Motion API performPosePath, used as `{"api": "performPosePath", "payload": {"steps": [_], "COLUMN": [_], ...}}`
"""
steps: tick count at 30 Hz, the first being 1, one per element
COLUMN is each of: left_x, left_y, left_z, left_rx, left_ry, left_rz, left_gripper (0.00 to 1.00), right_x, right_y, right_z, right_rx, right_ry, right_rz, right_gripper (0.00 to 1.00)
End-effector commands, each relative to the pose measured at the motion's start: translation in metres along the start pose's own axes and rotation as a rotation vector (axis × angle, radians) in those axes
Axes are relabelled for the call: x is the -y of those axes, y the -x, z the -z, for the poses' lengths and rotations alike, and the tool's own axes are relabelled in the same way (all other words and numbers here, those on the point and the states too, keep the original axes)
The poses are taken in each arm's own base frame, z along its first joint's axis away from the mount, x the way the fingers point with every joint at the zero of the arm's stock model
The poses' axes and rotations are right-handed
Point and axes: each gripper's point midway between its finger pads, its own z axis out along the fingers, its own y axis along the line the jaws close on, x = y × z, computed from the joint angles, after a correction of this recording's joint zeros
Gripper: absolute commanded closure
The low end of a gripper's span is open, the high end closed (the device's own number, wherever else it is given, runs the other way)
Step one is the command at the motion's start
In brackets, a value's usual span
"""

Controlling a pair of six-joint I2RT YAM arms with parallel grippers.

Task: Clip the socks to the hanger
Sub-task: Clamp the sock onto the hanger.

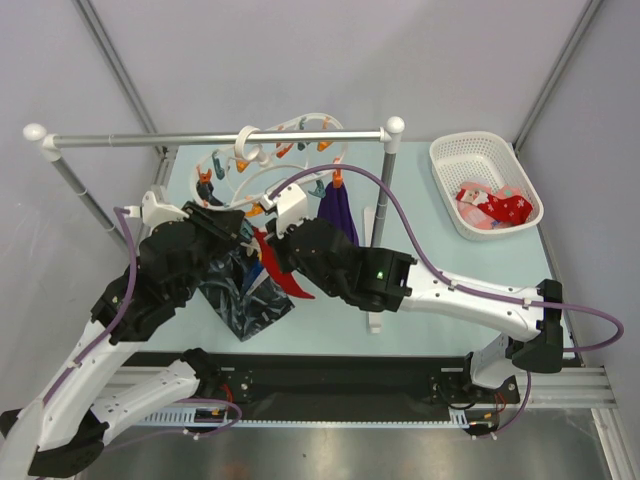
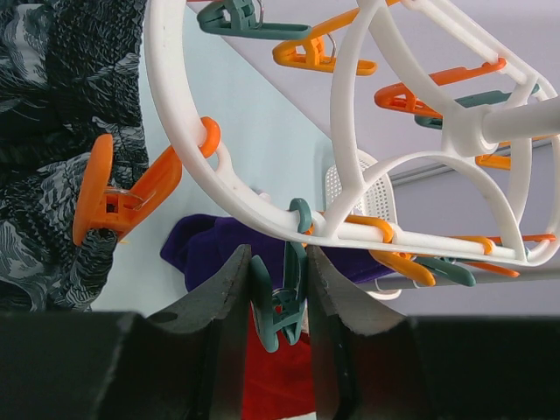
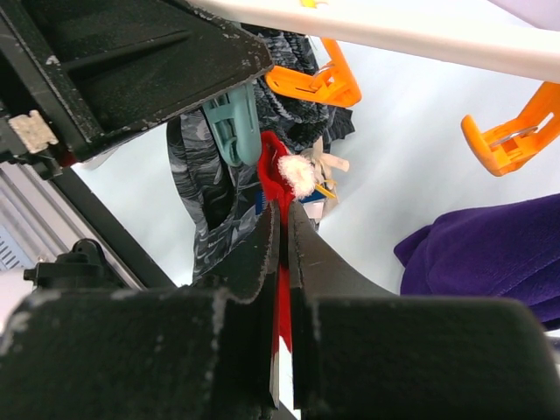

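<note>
Red sock (image 3: pixel 272 171) in right gripper (image 3: pixel 280 214), left gripper (image 2: pixel 278 262) squeezing teal clothespin (image 2: pixel 269 320)

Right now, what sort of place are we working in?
Probably a robot test cell staged as a laundry corner, not a home: bare grey panel walls, a pale table carrying a metal rail with the hanger hooked on it, and a white basket holding spare socks.

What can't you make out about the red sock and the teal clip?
Left wrist view: whether the red sock sits inside the teal clothespin; the left jaws hide where they meet.
Right wrist view: the sock's length, hidden between the right jaws.
Top view: the clothespin, under both wrists; sock count in the basket, too small.
</note>
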Motion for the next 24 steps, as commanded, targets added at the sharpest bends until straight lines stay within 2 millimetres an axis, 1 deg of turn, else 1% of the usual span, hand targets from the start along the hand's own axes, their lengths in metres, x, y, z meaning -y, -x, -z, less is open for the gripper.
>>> {"api": "performPosePath", "payload": {"steps": [1,10,12,20,24], "left_x": [-0.0065,-0.006,-0.0061,-0.0036,-0.0061], "left_y": [-0.0053,-0.0069,-0.0061,-0.0016,-0.0031], "left_z": [-0.0003,-0.0006,0.0,0.0045,0.0039], "left_rx": [-0.028,-0.035,-0.032,-0.025,-0.027], "left_ry": [0.028,0.029,0.026,0.014,0.022], "left_rz": [-0.022,-0.019,-0.012,-0.006,-0.011], "left_gripper": [1.0,1.0,1.0,1.0,1.0], "right_x": [-0.0092,-0.0139,-0.0164,-0.0128,-0.013], "right_y": [0.0176,0.0198,0.0162,0.01,0.0124], "right_z": [0.0017,0.0025,0.0004,-0.0003,0.0003], "right_rx": [0.057,0.065,0.054,0.041,0.047], "right_ry": [0.026,0.041,0.044,0.025,0.027], "right_rz": [-0.041,-0.042,-0.034,-0.026,-0.03], "right_gripper": [1.0,1.0,1.0,1.0,1.0]}}
